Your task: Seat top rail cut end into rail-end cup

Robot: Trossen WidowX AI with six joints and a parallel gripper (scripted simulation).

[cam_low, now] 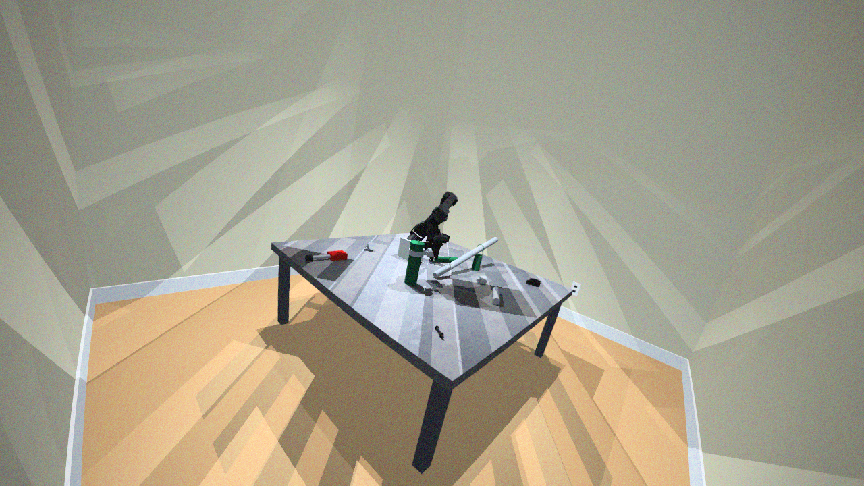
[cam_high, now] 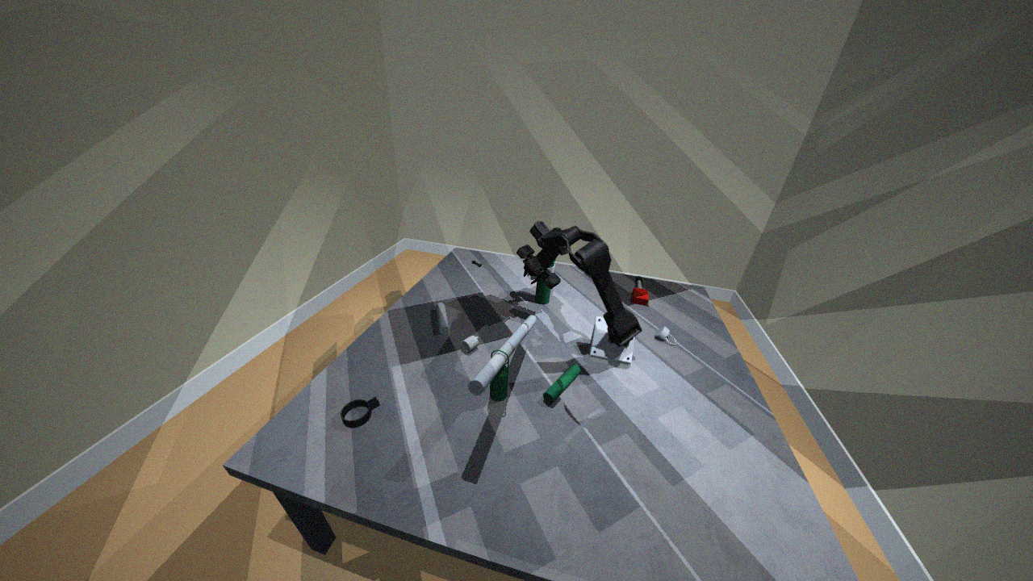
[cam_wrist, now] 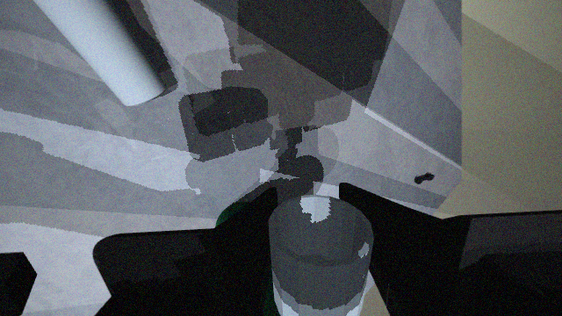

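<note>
My gripper (cam_high: 530,278) (cam_low: 435,257) (cam_wrist: 307,191) is shut on the white rail-end cup (cam_wrist: 322,250), its open mouth facing up the wrist view. The cup is beside the upper part of the green big post (cam_high: 542,294) (cam_low: 412,272). The pale brace band (cam_low: 416,254) sits just under the post cap (cam_low: 417,244). The long pale rail (cam_high: 512,341) (cam_low: 464,259) (cam_wrist: 101,54) runs through the loop cap (cam_high: 503,366) on the short green post (cam_high: 498,387) (cam_low: 476,263). The rail slopes down; its near-post end is low, outside and apart from the cup. Rail contact with the table is unclear.
A loose green tube (cam_high: 562,384) lies by the white arm base (cam_high: 598,339). A short white tube (cam_high: 441,319) (cam_low: 495,295), a small white cup (cam_high: 470,344) (cam_low: 481,279), a black ring clamp (cam_high: 345,414), a red tool (cam_high: 640,296) (cam_low: 337,255) and a white looped fitting (cam_high: 662,333) lie around.
</note>
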